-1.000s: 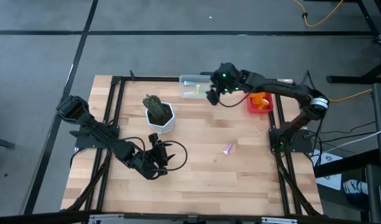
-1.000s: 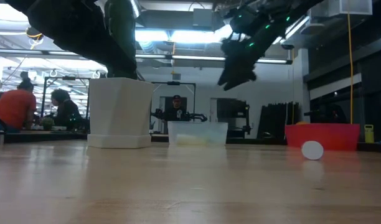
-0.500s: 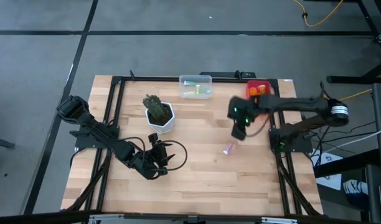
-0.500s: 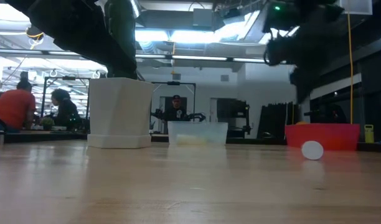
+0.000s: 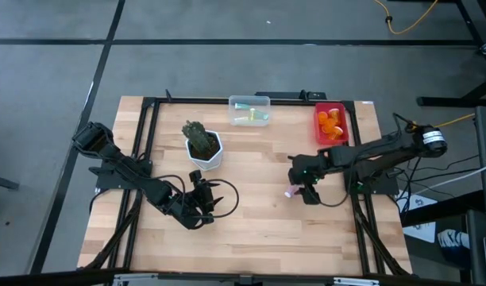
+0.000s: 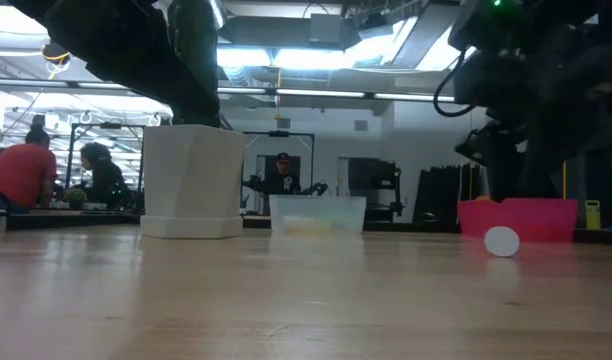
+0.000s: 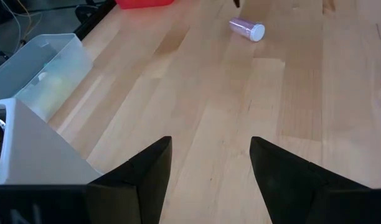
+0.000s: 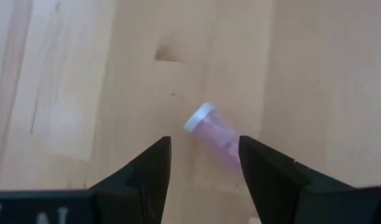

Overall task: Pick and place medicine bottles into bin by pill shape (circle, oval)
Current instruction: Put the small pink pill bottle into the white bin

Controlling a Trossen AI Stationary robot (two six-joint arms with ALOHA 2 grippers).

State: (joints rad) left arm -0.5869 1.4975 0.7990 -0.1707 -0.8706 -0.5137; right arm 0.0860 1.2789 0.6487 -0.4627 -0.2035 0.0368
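A pink pill bottle with a white cap lies on its side on the wooden table; it also shows in the low view and the left wrist view. My right gripper is open and hovers just above it, its fingers on either side of the bottle without touching. My left gripper is open and empty, low over the table near the front left.
A clear bin with green bottles stands at the far edge. A red bin with orange bottles stands at the far right. A white hexagonal plant pot stands left of centre. People show in the room beyond the table.
My right gripper has gone from above the clear bin at the far edge toward the table's near edge and down, ending just over the pink bottle. The bottle has stayed where it lay.
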